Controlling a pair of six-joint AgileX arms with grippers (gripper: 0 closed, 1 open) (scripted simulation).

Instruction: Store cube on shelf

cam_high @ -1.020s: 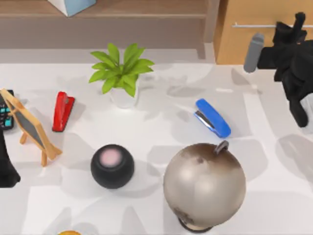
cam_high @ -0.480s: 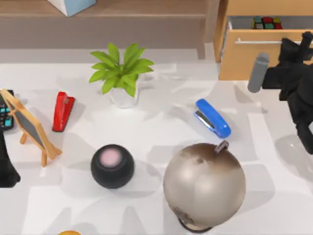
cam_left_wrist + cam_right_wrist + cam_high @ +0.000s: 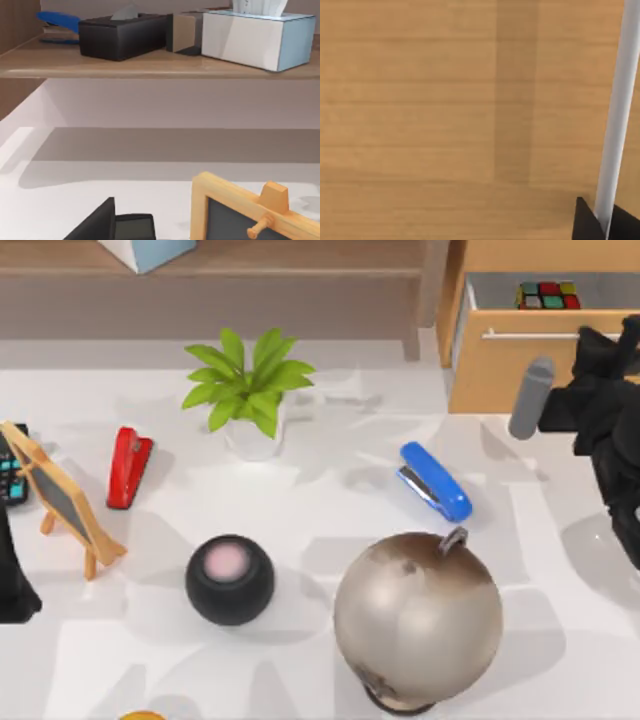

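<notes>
Currently the right gripper (image 3: 600,338) is clamped on the drawer handle (image 3: 530,335), and the cube (image 3: 547,295) is seen lying inside the open drawer, well apart from the shelf (image 3: 250,258). If the handle is pulled off-axis, the fingers may slip or the drawer may jam. The left arm (image 3: 12,580) is parked at the table's left edge; whether its claw is open cannot be told.

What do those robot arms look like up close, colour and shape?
Both are matte black. The right arm is blocky and angular, with a grey cylindrical piece sticking out near its end effector. The left arm shows as a dark angular wedge at the table's left edge. No cables or markings are visible.
</notes>
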